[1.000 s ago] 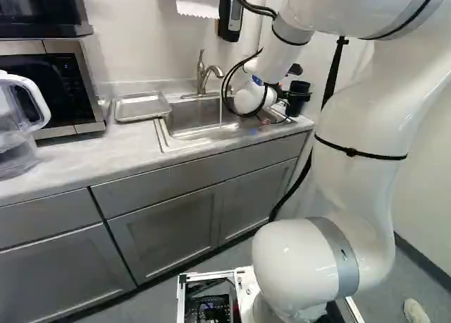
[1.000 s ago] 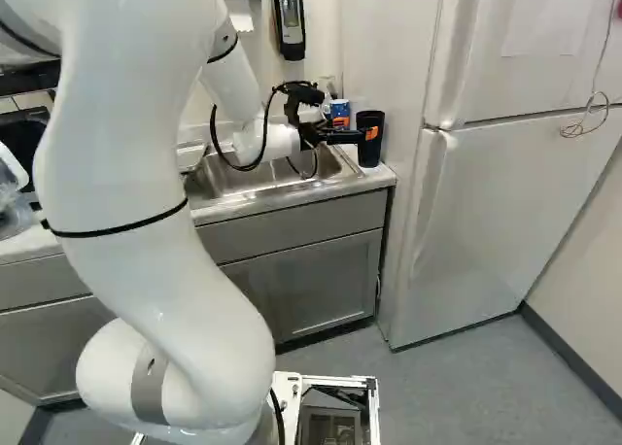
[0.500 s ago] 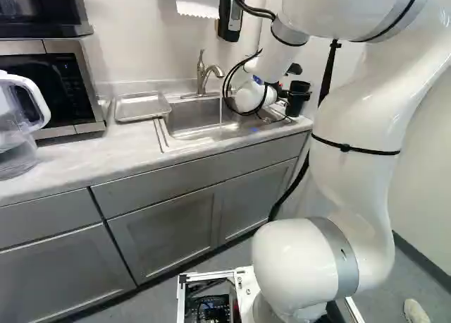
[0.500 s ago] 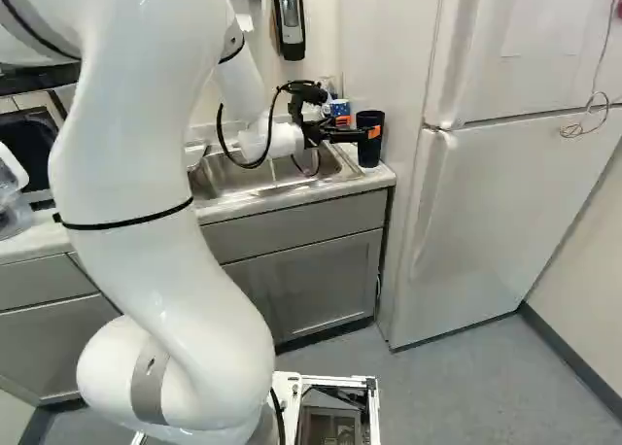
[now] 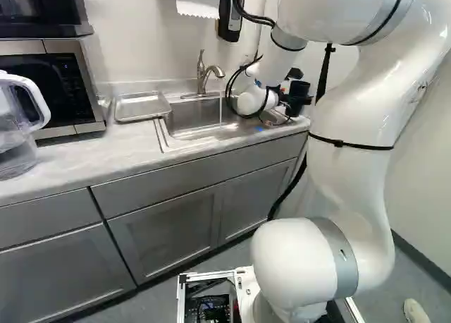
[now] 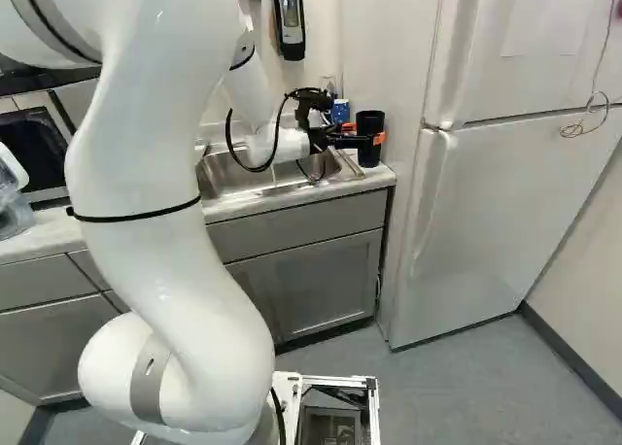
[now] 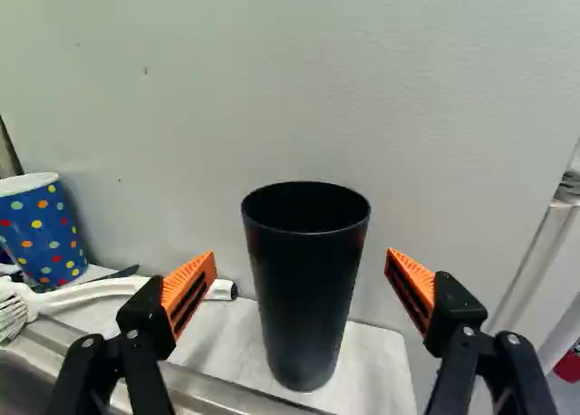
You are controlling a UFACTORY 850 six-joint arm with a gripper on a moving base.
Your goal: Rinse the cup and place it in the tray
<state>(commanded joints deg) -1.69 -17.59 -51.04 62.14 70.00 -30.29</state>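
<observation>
At the counter's right end in the right base view, the gripper [image 6: 362, 138] reaches toward the tall black cup [image 6: 369, 124]. In the wrist view the gripper [image 7: 301, 275] stands open, its orange pads wide apart. The black cup [image 7: 305, 288] is upright between and a little beyond the fingertips, with a gap on both sides. The metal tray [image 5: 142, 106] lies on the counter left of the sink in the left base view. Water runs from the faucet [image 5: 205, 75] into the sink [image 5: 195, 130].
A blue dotted paper cup [image 7: 42, 232] and a white-handled brush [image 7: 95, 293] are beside the black cup. A fridge [image 6: 505, 202] stands right of the counter. A clear pitcher [image 5: 15, 143] and a microwave [image 5: 63, 83] are at the left. The wall rises close behind the black cup.
The arm has shifted and the gripper has come lower, its fingers now lined up around the black cup's height. The cup has stayed where it stood, and the base has not moved.
</observation>
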